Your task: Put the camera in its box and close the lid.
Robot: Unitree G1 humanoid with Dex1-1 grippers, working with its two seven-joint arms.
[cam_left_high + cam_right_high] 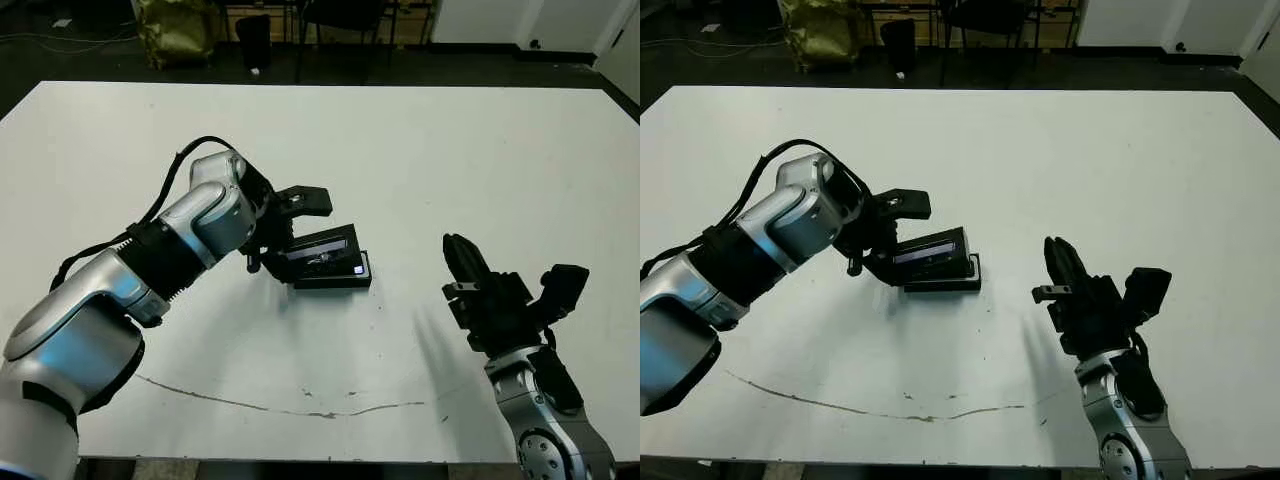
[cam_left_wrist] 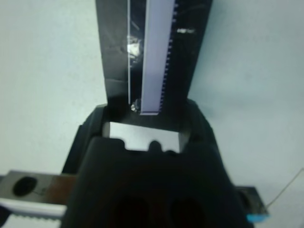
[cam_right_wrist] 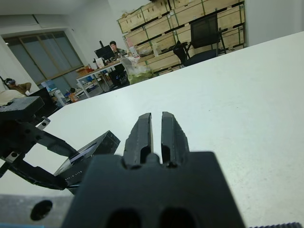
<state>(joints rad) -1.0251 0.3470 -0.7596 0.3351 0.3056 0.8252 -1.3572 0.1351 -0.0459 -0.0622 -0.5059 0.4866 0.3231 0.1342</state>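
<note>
Black glossy-windowed lid [image 1: 322,252] sits tilted over the black-walled box [image 1: 338,278], long axis sideways; left gripper [image 1: 283,228] pinches its left end. Right gripper [image 1: 462,262], nearly closed, empty, well right.

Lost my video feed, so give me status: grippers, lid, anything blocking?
Left gripper at the lid, lid tilted over the box, not shut flat. Right gripper shut, empty, off to the side. Camera not visible. Nothing in the way.
</note>
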